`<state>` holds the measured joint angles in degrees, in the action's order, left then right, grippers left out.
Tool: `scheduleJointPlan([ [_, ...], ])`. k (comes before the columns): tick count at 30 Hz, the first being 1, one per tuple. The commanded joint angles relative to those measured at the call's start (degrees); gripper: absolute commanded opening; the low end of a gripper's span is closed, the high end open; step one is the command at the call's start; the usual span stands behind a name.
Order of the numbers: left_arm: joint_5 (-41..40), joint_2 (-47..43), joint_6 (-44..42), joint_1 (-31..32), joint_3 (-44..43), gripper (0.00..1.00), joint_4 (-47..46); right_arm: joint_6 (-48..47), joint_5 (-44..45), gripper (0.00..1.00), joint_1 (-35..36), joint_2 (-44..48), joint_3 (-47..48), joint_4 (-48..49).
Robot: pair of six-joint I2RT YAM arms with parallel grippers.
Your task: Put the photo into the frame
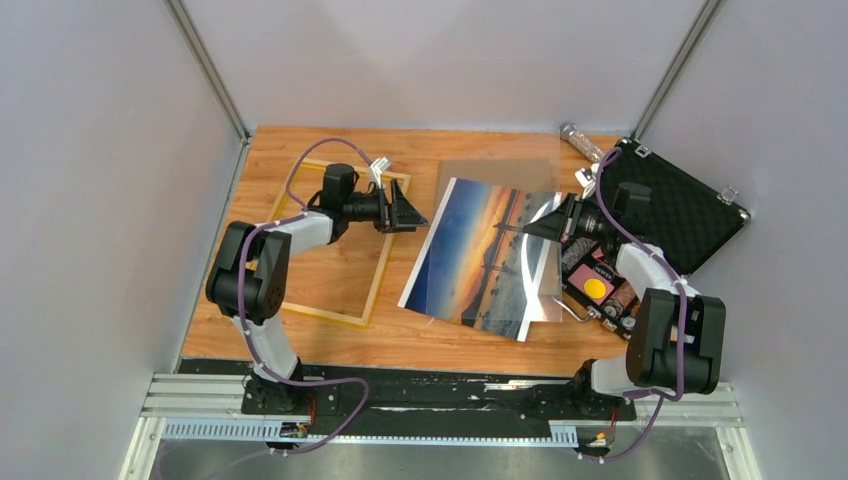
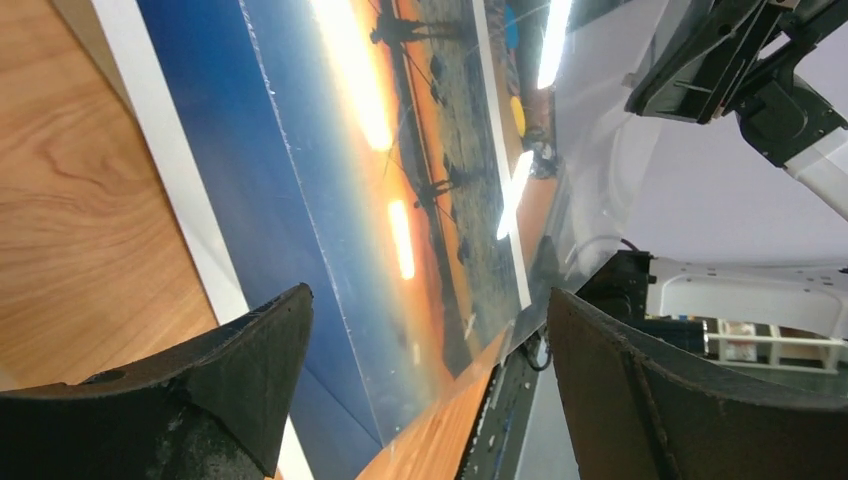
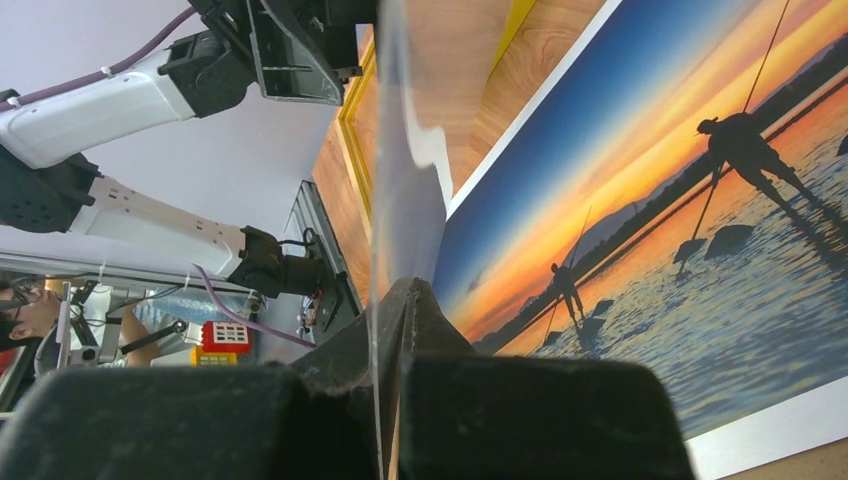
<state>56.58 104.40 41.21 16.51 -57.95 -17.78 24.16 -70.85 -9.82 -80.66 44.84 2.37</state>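
Left claw (image 1: pixel 408 212) hangs released over the frame's (image 1: pixel 372 300) right edge. Right claw (image 1: pixel 530 229) is clenched on a clear sheet (image 3: pixel 400 180), tilted above the photo (image 1: pixel 470 255), which lies on the bench (image 1: pixel 300 340) beside the frame.

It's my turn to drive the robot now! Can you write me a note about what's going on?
Left gripper: open, empty, by the frame's right edge.
Right gripper: shut on a clear sheet, held tilted over the photo.
Photo: face up mid-table, partly on a brown board.
Frame: on the left, empty.
Done: nothing is in the frame yet.
Left: put the photo in.
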Motion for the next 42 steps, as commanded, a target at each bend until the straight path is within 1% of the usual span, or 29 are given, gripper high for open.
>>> scheduleJointPlan([
  [1, -2.39, -4.72, -5.60, -1.49, -3.28, 0.95, 5.06, 2.83, -0.62, 0.00, -0.28, -0.92, 2.45, 1.43],
  [4, -2.95, -5.43, -7.76, -2.47, -4.05, 0.95, 7.54, 5.21, -1.25, 0.00, -0.28, -1.54, 2.36, 2.92],
  [6, -4.38, -6.19, -10.17, -3.64, -5.48, 0.95, 11.12, 7.18, -2.22, 0.00, -0.28, -2.00, 2.67, 4.48],
  [10, -10.40, -8.75, -17.17, -7.54, -9.07, 0.96, 21.69, 10.90, -3.72, 0.00, -0.22, -2.44, 3.82, 6.47],
  [11, -12.38, -9.71, -18.56, -9.02, -9.79, 0.96, 25.50, 11.70, -3.96, 0.00, -0.15, -2.54, 4.16, 6.78],
  [12, -13.56, -10.12, -21.82, -9.73, -11.67, 0.96, 29.88, 12.31, -4.17, 0.00, -0.07, -2.49, 4.52, 7.03],
  [13, -16.60, -10.89, -23.56, -10.93, -12.63, 0.96, 32.23, 12.77, -4.35, 0.00, 0.10, -2.49, 4.81, 7.19],
  [14, -18.09, -11.15, -27.48, -11.48, -14.91, 0.97, 37.17, 13.22, -4.49, 0.00, 0.26, -2.48, 5.24, 7.36],
  [15, -21.58, -11.37, -29.42, -12.44, -16.31, 0.98, 40.04, 14.02, -4.74, 0.00, 0.39, -2.45, 5.62, 7.62],
  [16, -23.52, -11.11, -33.39, -12.85, -18.91, 0.99, 45.08, 14.86, -4.96, 0.00, 0.54, -2.33, 6.02, 8.22],
  [17, -26.98, -10.82, -37.04, -13.77, -20.25, 1.00, 47.60, 15.86, -5.12, 0.00, 0.63, -2.21, 6.31, 8.97],
  [20, -33.90, -8.60, -43.04, -15.29, -26.05, 1.00, 58.05, 18.57, -5.43, 0.00, 0.97, -1.66, 7.55, 11.06],
  [22, -40.01, -6.96, -46.32, -16.17, -28.14, 1.00, 61.94, 19.61, -5.44, 0.00, 1.48, -1.31, 8.40, 11.60],
  [23, -41.17, -6.42, -48.20, -17.99, -28.56, 1.00, 62.80, 20.20, -5.37, 0.00, 1.78, -1.19, 8.78, 11.87],
  [26, -47.41, -3.39, -51.18, -20.04, -29.86, 1.00, 65.66, 22.04, -5.34, 0.00, 3.10, -1.02, 9.21, 13.35],
  [28, -50.34, -1.98, -52.69, -22.19, -29.89, 1.00, 65.74, 22.36, -5.12, 0.00, 4.15, -0.92, 9.30, 13.62],
  [36, -55.06, 1.64, -58.01, -27.82, -28.11, 1.00, 61.40, 19.95, -3.65, 0.00, 7.03, -1.41, 8.31, 11.91],
  [42, -54.45, 4.42, -60.88, -31.47, -27.19, 1.00, 58.98, 16.79, -2.55, 0.00, 8.08, -1.43, 8.40, 9.35],
])
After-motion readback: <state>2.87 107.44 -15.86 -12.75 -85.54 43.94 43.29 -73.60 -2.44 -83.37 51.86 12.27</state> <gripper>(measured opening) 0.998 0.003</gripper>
